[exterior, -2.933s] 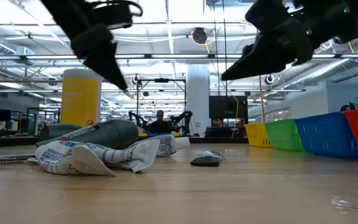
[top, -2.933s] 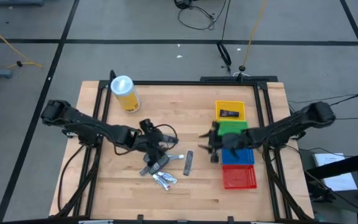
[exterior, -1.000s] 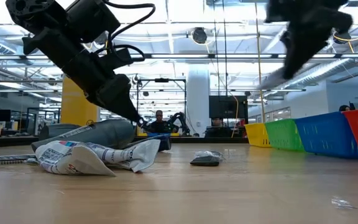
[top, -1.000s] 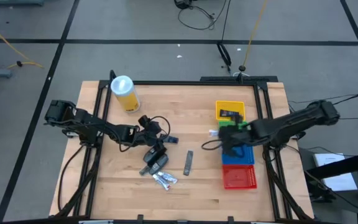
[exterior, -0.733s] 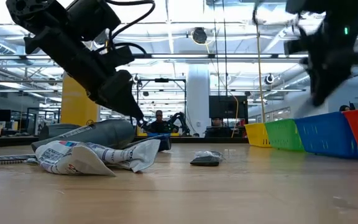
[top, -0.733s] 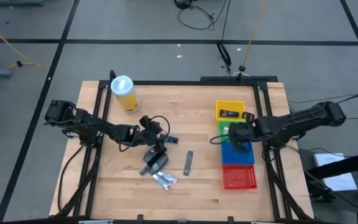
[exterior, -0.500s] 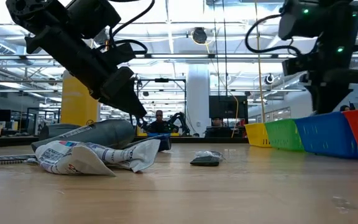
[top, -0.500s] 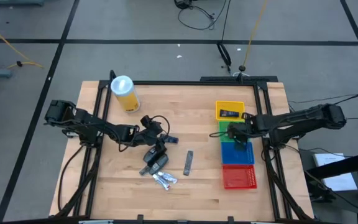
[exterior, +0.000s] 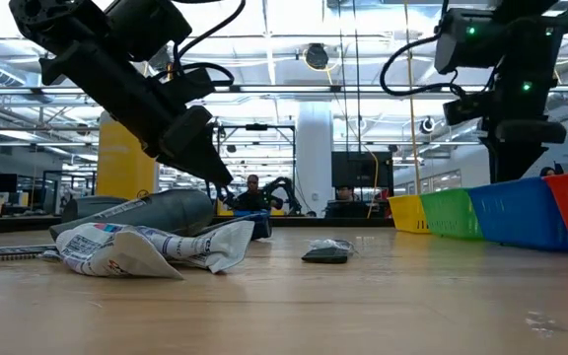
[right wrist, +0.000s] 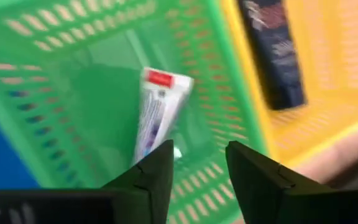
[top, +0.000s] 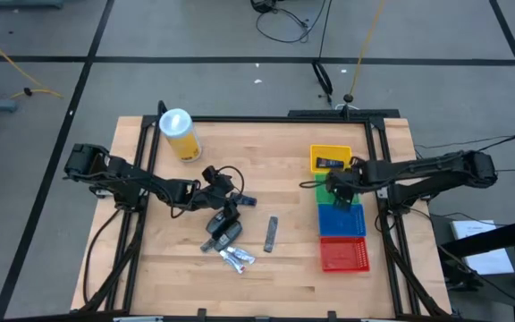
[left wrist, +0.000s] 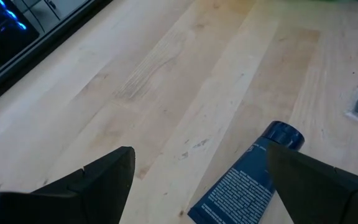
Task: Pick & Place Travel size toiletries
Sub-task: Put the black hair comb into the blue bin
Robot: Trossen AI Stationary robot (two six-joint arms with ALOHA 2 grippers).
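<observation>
**Tube in the green tray, more toiletries on the bench**

The right gripper [top: 335, 184] hung over the green tray [top: 322, 180], with its jaws spread apart and nothing between them. In the right wrist view a small white tube [right wrist: 153, 113] with a red end lay flat on the floor of the green tray [right wrist: 55, 68], free of the fingers [right wrist: 153, 174]. Next to it, in the yellow tray [right wrist: 328, 68], lay a dark flat pack [right wrist: 271, 53]. From above, that dark pack [top: 331, 163] showed in the yellow tray [top: 315, 157], which stood first in a row with the green tray, the blue tray [top: 341, 223] and the red tray [top: 341, 255].

The left gripper [top: 237, 200] was low over the middle of the bench [top: 275, 143], jaws wide apart and holding nothing. A dark blue tube [left wrist: 244, 182] lay on the wood below its fingers [left wrist: 98, 180]. They did not touch it. Just beside it was a heap of dark tubes and packs [top: 222, 231] and silvery sachets [top: 238, 259]. A dark grey pack [top: 271, 233] lay alone, a little way toward the trays.

A tall yellow canister [top: 179, 134] with a white lid stood near the far left corner of the bench.
</observation>
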